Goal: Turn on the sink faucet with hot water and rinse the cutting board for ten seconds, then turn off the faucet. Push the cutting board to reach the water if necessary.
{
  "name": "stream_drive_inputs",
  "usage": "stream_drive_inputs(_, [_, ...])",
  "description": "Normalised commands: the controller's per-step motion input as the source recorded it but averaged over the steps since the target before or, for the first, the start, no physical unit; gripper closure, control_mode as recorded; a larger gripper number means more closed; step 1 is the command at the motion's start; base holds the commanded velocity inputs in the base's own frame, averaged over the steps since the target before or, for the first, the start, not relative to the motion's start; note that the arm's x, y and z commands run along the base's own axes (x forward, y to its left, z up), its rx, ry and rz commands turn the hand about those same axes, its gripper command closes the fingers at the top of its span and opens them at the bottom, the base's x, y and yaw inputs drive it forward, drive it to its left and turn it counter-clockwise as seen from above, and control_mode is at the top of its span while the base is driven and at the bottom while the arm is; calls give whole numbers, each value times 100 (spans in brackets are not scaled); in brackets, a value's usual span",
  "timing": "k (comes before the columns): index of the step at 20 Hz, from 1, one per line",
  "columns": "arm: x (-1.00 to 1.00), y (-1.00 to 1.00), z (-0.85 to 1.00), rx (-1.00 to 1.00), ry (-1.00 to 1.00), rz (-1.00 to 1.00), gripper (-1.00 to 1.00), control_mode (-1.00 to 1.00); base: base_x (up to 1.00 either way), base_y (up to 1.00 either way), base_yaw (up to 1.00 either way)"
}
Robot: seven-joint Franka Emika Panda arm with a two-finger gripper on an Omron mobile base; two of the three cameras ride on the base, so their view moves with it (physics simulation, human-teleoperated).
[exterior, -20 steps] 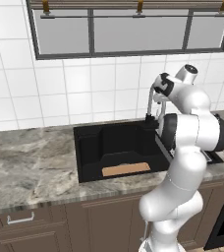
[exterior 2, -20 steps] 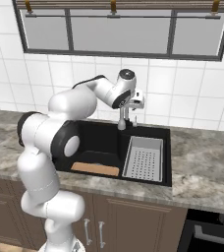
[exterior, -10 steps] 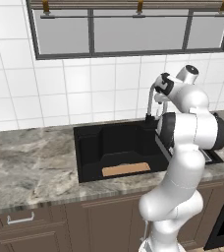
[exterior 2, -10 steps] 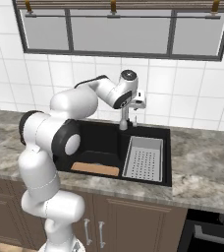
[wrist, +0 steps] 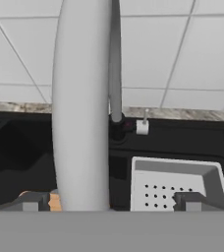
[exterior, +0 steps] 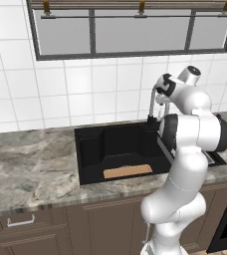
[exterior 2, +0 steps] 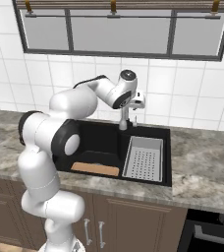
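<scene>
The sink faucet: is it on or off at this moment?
Off, as far as visible. No blue stream falls from the sink faucet into the sink, and the cutting board lies away from the spout.

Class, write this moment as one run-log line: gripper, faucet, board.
gripper: jaws open, straddling spout | sink faucet: no water seen | cutting board: flat in sink, beside drain tray

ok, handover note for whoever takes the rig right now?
Gripper: open, up at the faucet, spout between the fingers, nothing gripped.
Board: flat on the floor of the sink, front edge, left of the drain tray.
Done: arm brought up to the faucet. No water running.
Left: turn on hot, check the stream hits the board (it lies forward of the spout, may need a push), rinse ten seconds, turn off.
</scene>
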Motion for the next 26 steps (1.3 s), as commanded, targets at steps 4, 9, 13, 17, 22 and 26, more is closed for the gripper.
stream_drive_inputs(4, [3, 32, -4, 0, 0, 0, -100, -100, 0, 0, 0])
stream_drive_inputs(9, [5, 33, -4, 0, 0, 0, -100, -100, 0, 0, 0])
stream_drive_inputs(13, [6, 39, -5, 0, 0, 0, -100, -100, 0, 0, 0])
stream_drive_inputs(17, [8, 48, -9, 0, 0, 0, -100, -100, 0, 0, 0])
stream_drive_inputs(22, [9, 51, -12, 0, 0, -1, -100, -100, 0, 0, 0])
stream_drive_inputs(26, [11, 51, -13, 0, 0, -1, -100, -100, 0, 0, 0])
